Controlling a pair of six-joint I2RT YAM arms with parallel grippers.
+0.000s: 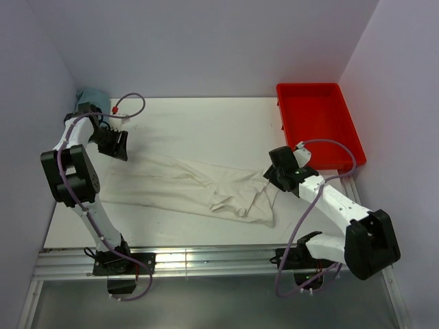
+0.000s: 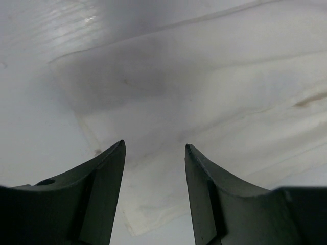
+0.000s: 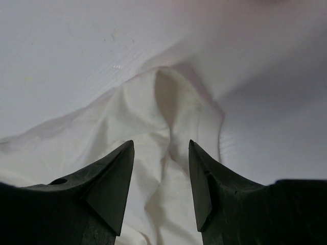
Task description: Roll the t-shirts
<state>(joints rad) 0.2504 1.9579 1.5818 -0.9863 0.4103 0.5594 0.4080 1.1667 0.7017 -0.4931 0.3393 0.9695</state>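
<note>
Cream t-shirt (image 1: 195, 185), wrinkled, seemingly loosely folded

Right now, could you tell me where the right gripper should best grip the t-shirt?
Probably the raised fold at the bunched right end of the t-shirt, coming straight down: it stands off the table, directly below the open right gripper.

Your open lane: bare table (image 1: 206, 125) behind t-shirt (image 1: 192, 185), between left arm (image 1: 72, 171) and red tray (image 1: 319, 127). Tray blocks far right corner; blue cloth (image 1: 92, 96) bunched in far left corner. Side walls (image 1: 401, 82) close in. Narrow bare strip along near edge.
</note>
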